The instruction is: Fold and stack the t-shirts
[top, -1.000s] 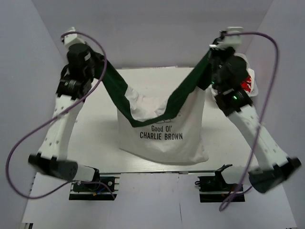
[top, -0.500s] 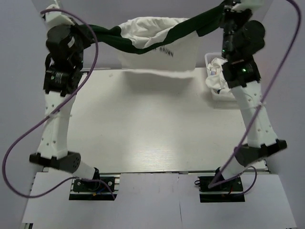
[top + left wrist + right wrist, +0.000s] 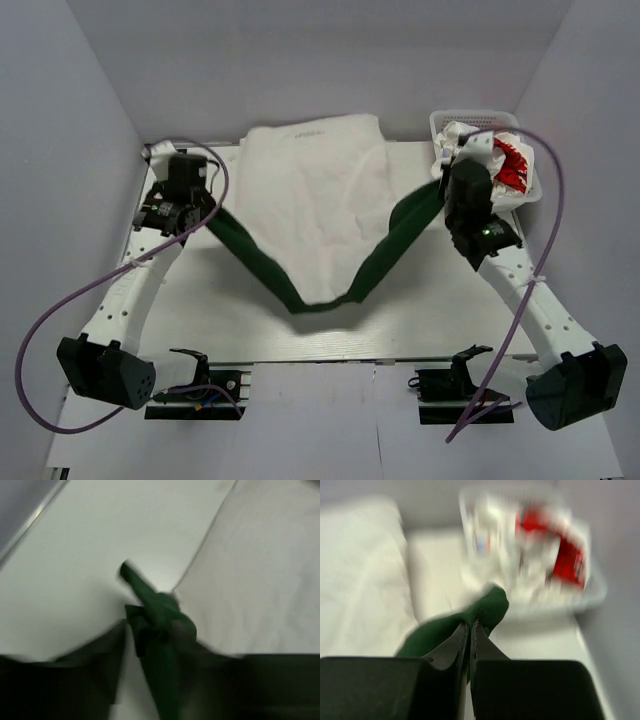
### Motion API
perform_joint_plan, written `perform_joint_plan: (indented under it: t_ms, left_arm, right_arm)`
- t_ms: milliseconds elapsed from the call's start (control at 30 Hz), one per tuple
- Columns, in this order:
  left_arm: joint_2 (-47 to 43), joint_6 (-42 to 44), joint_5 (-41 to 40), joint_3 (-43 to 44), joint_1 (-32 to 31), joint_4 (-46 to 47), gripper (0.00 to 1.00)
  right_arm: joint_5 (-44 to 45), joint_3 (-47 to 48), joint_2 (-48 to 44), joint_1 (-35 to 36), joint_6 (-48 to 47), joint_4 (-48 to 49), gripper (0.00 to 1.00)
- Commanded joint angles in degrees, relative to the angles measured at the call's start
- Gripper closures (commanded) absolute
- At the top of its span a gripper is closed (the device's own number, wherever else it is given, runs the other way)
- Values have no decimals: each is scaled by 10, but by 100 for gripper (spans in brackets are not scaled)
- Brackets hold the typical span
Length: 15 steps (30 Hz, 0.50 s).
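1. Cloth fills the white lattice basket (image 3: pixel 440 122) at the far right corner of the bench (image 3: pixel 420 320): a crumpled red-print t-shirt (image 3: pixel 508 165), bulging over the rim.
2. Across the middle of the bench lies the green-sleeved t-shirt (image 3: pixel 320 190). Its white body reaches the far edge, and dark green bands run from each hand to meet in a V pointing at the near edge.
3. Toward the left edge, the left hand (image 3: pixel 198 208) is opening around one green end. Just beside the basket, the right hand (image 3: pixel 447 200) is clenched on the other.
4. From the top view both hands' fingers are hidden under the wrists.
5. Only the left wrist view shows a twisted knot of green cloth poking out past the dark fingers (image 3: pixel 60 680), with the white body beside it.
6. Only the right wrist view shows the fingers (image 3: pixel 445 650) almost touching, green cloth pinched between them. The basket and its red print are a blur beyond.
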Motion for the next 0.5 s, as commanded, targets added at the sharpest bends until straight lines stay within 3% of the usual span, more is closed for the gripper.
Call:
perform_joint_plan:
  t_ms: [0,33,67,100,200,300,467]
  left_arm:
    - [-44,-97,-49,-55,8,-109,24]
    - [-44,-152,-64,-55,8,-139,0]
    - [-37,-178,-77,-55,8,-166,0]
    - [-37,-193,-85,-35,8,-198,0]
    - [-44,-200,-80,-28,8,-192,0]
    - [-79,-158,-39,-70,8,-126,0]
    - [-81,-63,119,-158,2,37,0]
  right_arm:
    - [27,-62,-31,-6,122,-114,95]
    - [33,-66,-30,-5,135,-125,44]
    - [40,-65,-23,-4,151,-162,16]
    - [45,-50,-19,-4,157,-175,10]
    - [48,-26,-25,-3,180,-222,10]
    - [23,-40,-50,-4,172,-189,10]
    - [-196,-81,-34,0,114,-100,10]
